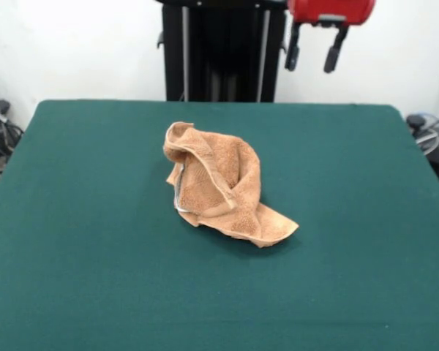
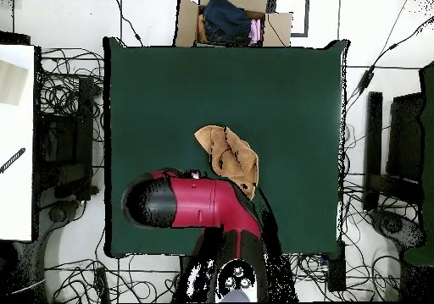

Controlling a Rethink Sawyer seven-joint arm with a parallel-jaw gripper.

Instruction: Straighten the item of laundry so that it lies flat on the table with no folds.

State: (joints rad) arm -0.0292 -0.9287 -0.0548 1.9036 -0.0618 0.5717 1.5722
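Towel (image 1: pixel 219 186) sits crumpled in heap near middle of green worktop (image 1: pixel 80 241), folded over itself, one corner trailing toward front view's camera, pale edge showing along one side. Behind it, at worktop's far edge, my black pedestal (image 1: pixel 223 51). My fingers (image 1: pixel 314 50) hang apart and empty under red arm (image 1: pixel 331 10), well clear of towel.

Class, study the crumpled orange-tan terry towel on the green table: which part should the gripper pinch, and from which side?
Probably the flat corner flap of the orange-tan terry towel, at the front view's lower right. It lies thin on the green table, clear of the bunched folds, so come from above and pull outward.
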